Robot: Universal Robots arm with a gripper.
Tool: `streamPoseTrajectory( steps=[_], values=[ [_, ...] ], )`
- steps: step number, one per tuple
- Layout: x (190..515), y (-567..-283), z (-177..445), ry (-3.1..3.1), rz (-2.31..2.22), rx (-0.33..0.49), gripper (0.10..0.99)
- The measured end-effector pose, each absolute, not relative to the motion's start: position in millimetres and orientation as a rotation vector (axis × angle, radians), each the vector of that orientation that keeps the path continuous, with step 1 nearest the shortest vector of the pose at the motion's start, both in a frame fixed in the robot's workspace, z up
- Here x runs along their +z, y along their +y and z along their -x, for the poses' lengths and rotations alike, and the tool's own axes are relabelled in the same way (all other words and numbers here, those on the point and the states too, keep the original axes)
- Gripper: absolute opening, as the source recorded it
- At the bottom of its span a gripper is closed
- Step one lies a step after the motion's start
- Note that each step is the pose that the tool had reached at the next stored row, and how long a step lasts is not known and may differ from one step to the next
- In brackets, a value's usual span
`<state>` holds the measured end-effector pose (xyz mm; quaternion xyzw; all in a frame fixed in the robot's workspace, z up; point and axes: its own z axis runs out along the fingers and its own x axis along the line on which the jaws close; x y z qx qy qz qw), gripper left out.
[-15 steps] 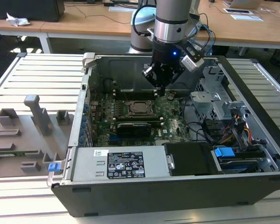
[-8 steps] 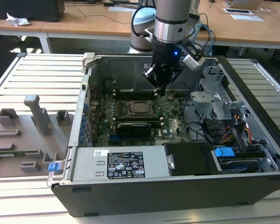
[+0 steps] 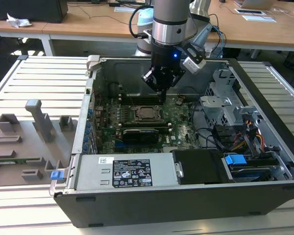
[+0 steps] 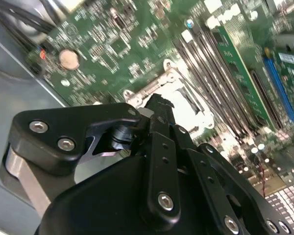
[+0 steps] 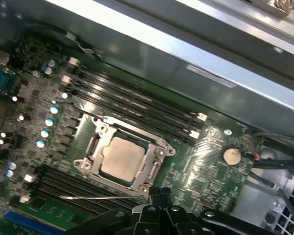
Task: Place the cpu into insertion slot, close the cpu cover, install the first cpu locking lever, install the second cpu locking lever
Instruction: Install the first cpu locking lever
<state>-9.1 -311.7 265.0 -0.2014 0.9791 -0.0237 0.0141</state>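
Note:
The cpu (image 5: 122,159) lies flat in its socket on the green motherboard, its tan-grey top showing through the window of the cpu cover (image 5: 95,147). The silvery cover is folded down over it. A thin metal locking lever (image 5: 103,197) sticks out along one side of the socket, a little off the board. My gripper (image 5: 157,192) is shut, and its black fingertips stand at the socket corner by that lever's end. In the exterior view my gripper (image 3: 161,95) hangs just behind the cpu (image 3: 147,112). In the second wrist view my gripper (image 4: 157,102) points at the socket (image 4: 186,105).
The open computer case (image 3: 88,122) walls in the board. Memory slots (image 5: 137,105) run beside the socket, and a coin battery (image 5: 231,155) lies near it. A black card (image 3: 142,133), the power supply (image 3: 122,171) and a drive cage (image 3: 225,103) surround it. Grey fixtures (image 3: 34,122) stand at the exterior view's left.

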Motion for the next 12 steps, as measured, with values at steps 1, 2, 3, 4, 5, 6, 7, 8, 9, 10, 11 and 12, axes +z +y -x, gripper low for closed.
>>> streamPoseTrajectory(
  steps=[1,2,3,4,5,6,7,8,9,10,11,12],
  values=[
    [265.0,-311.8,12.5,3.049,0.627,-0.074,0.11],
    [265.0,-311.8,19.2,3.049,0.627,-0.074,0.11],
    [264.9,-311.8,22.2,3.049,0.627,-0.074,0.11],
    [264.9,-311.8,24.5,3.049,0.627,-0.074,0.11],
    [264.8,-311.8,27.8,3.049,0.627,-0.074,0.11],
    [264.9,-311.8,30.2,3.049,0.627,-0.074,0.11],
    [264.9,-311.8,32.3,3.049,0.627,-0.074,0.11],
    [264.8,-311.8,35.7,3.048,0.627,-0.074,0.11],
    [264.8,-311.8,41.2,3.049,0.627,-0.074,0.11],
    [264.7,-311.8,45.6,3.048,0.627,-0.074,0.11],
    [264.6,-311.8,50.3,3.049,0.627,-0.074,0.11],
    [264.6,-311.8,53.4,3.048,0.627,-0.074,0.11]
  ],
)
